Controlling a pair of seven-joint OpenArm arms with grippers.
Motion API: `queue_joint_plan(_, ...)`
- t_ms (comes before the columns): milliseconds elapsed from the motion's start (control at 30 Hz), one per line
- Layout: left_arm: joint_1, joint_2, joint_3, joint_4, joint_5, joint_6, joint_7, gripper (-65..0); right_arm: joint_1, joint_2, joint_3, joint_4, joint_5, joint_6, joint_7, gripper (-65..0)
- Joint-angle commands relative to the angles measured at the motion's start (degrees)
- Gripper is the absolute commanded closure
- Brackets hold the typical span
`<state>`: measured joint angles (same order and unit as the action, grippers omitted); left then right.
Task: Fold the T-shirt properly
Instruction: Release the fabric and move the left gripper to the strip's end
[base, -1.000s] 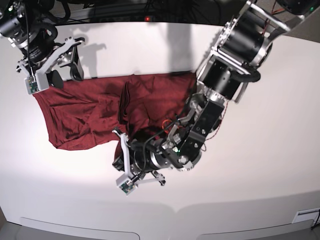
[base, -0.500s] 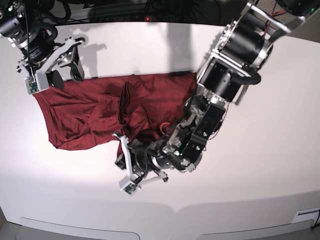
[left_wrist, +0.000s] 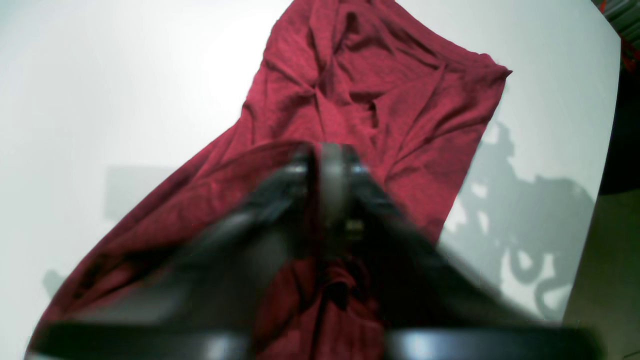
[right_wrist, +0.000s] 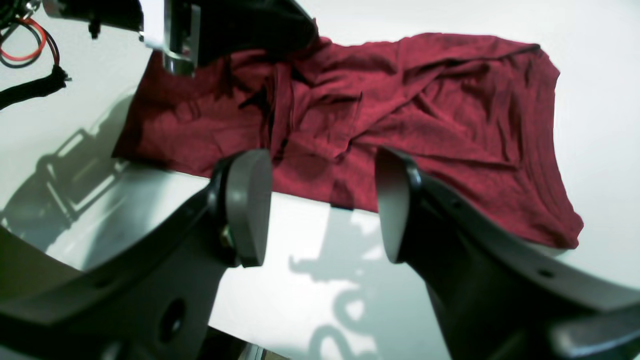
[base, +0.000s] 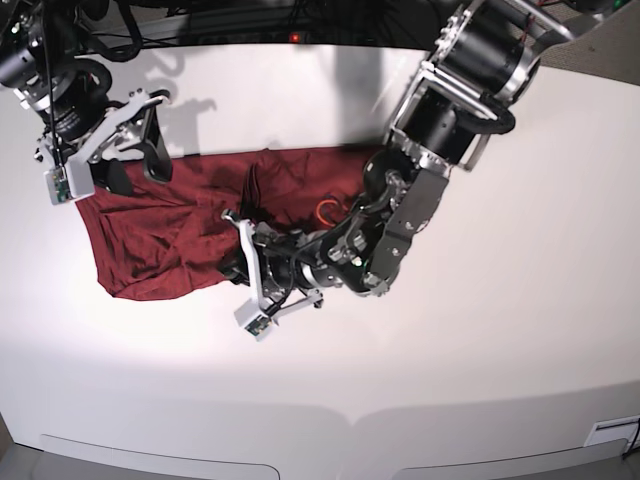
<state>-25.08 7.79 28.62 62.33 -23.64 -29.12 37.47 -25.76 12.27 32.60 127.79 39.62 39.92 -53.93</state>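
- The dark red, thin knit T-shirt (base: 190, 225) lies crumpled on the white surface (base: 480, 340), spread from the left edge inward along the far half, well wrinkled, with a raised fold ridge near its middle.
- In the left wrist view the same garment (left_wrist: 360, 85) runs away from the camera in a long wrinkled strip, with a bunched portion directly under the gripper body.
- The left gripper (base: 245, 270) hovers above the near edge of the T-shirt, at the cloth's near hem. In the left wrist view (left_wrist: 332, 185) its dark fingers are blurred and appear close together at the tips, with red fabric around them; whether cloth is pinched between them cannot be told, nor how far the jaws stand apart.
- The right gripper (base: 130, 150) hovers above the far-left part of the T-shirt, near the surface's left edge. In the right wrist view (right_wrist: 322, 205) its two grey-padded fingers (right_wrist: 247, 205) stand wide apart with nothing between them; the shirt (right_wrist: 400, 110) lies beyond, not touched.
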Motion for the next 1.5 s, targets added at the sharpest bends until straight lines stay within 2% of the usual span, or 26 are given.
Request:
queue_joint_plan(0, -1.57, 0.83, -0.02, 0.98, -1.51, -0.48, -1.51, -17.0, 0.02, 0.57, 0.33, 0.76, 1.33, 0.08, 1.27, -33.1)
queue_joint_plan(67, -1.53, 0.83, 0.0, 0.98, -3.69, -0.48, -1.09, -21.2, 0.04, 0.57, 0.33, 0.76, 1.33, 0.08, 1.4, -33.1)
queue_joint_plan(167, -1.01, 0.83, 0.0, 0.98, -7.32, -0.5, 0.52, -21.6, 0.04, 0.57, 0.33, 0.76, 1.33, 0.08, 1.42, -33.1)
queue_joint_plan(300, -0.31, 0.83, -0.02, 0.98, -6.73, -1.11, 0.66, -21.6, 0.35, 0.59, 0.33, 0.74, 1.36, 0.08, 1.44, -33.1)
queue_joint_plan(467, -1.11, 0.74, -0.07, 0.98, 1.07, -0.98, 0.7, -21.6, 0.35, 0.57, 0.33, 0.74, 1.6, 0.08, 3.5, -33.1)
queue_joint_plan(633, -1.53, 0.74, -0.07, 1.2, 2.32, -0.98, 0.81, -21.5, 0.37, 0.57, 0.33, 0.68, 5.68, 0.08, 5.46, -33.1)
queue_joint_plan(800, -4.5, 0.7, -0.07, 1.2, 10.49, -0.98, 8.28, -21.5, 0.35, 0.57, 0.33, 0.63, 5.57, 0.08, 4.79, -33.1)
queue_joint_plan(833, -5.05, 0.7, -0.07, 1.2, 11.93, -1.33, 9.46, -21.5, 0.35, 0.57, 0.33, 0.59, 5.53, 0.08, 4.79, -33.1)
queue_joint_plan(933, -6.08, 0.42, -0.07, 1.27, 13.57, -5.53, 10.95, -21.5, 0.37, 0.57, 0.33, 0.09, 5.4, 0.08, 4.76, -33.1)
queue_joint_plan(1100, -6.23, -1.29, -0.07, 1.31, 11.61, -7.02, 10.95, -21.5, 0.35, 0.57, 0.33, -1.79, 5.38, 0.08, 3.78, -33.1)
queue_joint_plan(1200, -6.05, -3.91, -0.04, 1.31, 10.84, -6.99, 12.15, -21.5, 0.35, 0.57, 0.33, -2.64, 5.38, 0.08, 2.03, -33.1)
queue_joint_plan(1333, -5.79, -9.03, -0.07, 1.31, 3.96, -7.04, 14.27, -21.5, 0.44, 0.57, 0.33, -3.1, 5.4, 0.08, 2.08, -33.1)
queue_joint_plan(1467, -3.45, -13.4, -0.07, 1.31, -5.07, -7.17, 14.03, -21.5, 1.51, 0.57, 0.33, -3.1, 5.42, 0.08, 2.05, -33.1)
